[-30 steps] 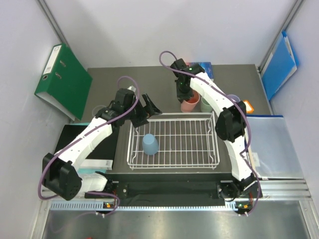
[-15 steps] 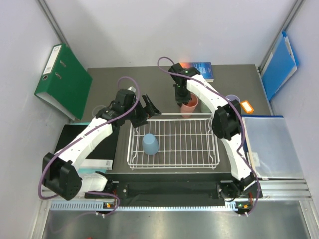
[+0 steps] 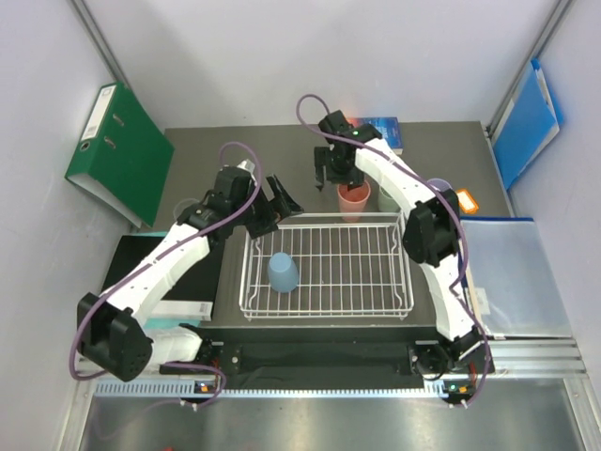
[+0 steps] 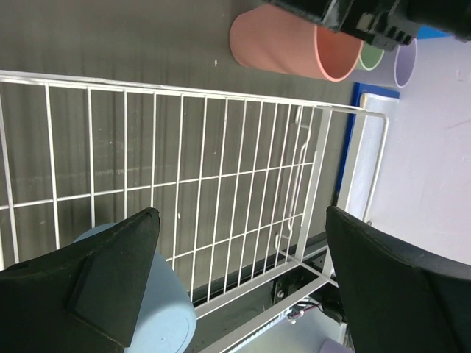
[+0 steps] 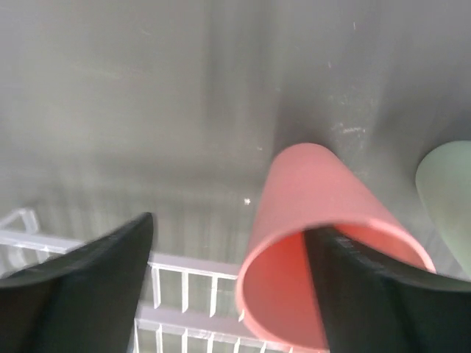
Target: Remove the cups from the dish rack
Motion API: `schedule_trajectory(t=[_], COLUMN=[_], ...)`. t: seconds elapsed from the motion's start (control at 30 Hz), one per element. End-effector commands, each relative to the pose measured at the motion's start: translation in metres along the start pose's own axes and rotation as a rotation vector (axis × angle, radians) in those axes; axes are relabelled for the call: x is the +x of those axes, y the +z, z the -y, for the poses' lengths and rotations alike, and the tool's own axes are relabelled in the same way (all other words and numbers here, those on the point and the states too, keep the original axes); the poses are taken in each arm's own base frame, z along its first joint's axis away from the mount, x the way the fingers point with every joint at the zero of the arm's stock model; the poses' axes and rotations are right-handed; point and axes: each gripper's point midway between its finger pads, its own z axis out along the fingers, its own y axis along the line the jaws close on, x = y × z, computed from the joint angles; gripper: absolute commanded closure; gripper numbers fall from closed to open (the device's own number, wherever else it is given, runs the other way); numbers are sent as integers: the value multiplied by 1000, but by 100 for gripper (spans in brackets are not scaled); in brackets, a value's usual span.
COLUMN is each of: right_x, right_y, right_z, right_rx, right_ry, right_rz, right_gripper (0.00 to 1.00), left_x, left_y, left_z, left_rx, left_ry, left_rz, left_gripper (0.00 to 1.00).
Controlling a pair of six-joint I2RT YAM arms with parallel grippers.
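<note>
salmon pink cup (image 3: 354,199) stands unloaded at 12 o'clock of the dish rack (image 3: 326,305); right gripper (image 5: 228,226) wide beside it, left gripper (image 4: 241,213) wide, seemingly readied for the light blue cup (image 3: 282,272).

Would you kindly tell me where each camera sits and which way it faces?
Top external: above, behind the bases, facing down on the white wire dish rack; both arms show.
Left wrist: over the rack, facing across it; open left fingers, light blue plastic cup.
Right wrist: facing down beyond the rack's far rim at the salmon pink plastic cup; open right fingers.
Both wrist views share that cup and the rack.
</note>
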Motion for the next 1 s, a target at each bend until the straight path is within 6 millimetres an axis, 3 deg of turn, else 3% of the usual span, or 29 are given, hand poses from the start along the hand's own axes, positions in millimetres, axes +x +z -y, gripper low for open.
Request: schedule_trajectory(t=[0.0,0.03,0.07,0.1,0.13,0.17,0.2,0.23,0.27,0.3,0.33,0.37,0.4,0.47,0.6,0.77,0.97], right_x=[-68,-83,-89,-79,-94,-91,-66,-62,-47,-39,-30,-15,-6,13,38,52,60], right_y=[-107,-145,-164,-162,-219,-234,-213,-260,-247,-254,-279,-261,-271,-254,-259,-249,-251], right_z=[-24,-28,-29,-27,-28,-27,-24,-18,-19,-17,-10,-5,1,5,1,-4,-14], right_rx=[-191,-248,-278,-289,-379,-413,-433,-493,-534,-564,-590,-576,-590,-584,-627,-621,-629], right_ry=[54,70,77,76,89,91,74,73,58,50,51,50,52,51,56,80,73], right_rz=[313,419,476,470,633,681,635,753,762,789,844,819,837,799,797,781,765], right_gripper=[12,9,2,1,0,0,0,0,0,0,0,0,0,0,0,1,0], left_x=[-17,-20,-22,-21,-21,-20,-18,-13,-9,-11,1,4,5,21,37,51,72], left_y=[-17,-18,-21,-23,-24,-28,-29,-31,-32,-34,-37,-40,-43,-49,-54,-56,-41], left_z=[21,22,22,21,20,20,13,11,7,0,-8,-12,-19,-24,-31,-41,-57], left_rx=[76,73,69,64,60,57,23,3,-23,-70,-116,-144,-188,-211,-243,-250,-276], left_ry=[58,72,81,92,121,137,153,201,226,252,299,323,344,389,405,391,385], left_rz=[87,97,110,109,110,110,107,97,94,114,79,86,102,76,60,23,-52], left_gripper=[1,1,1,1,1,1,1,1,1,1,1,1,1,1,1,1,1])
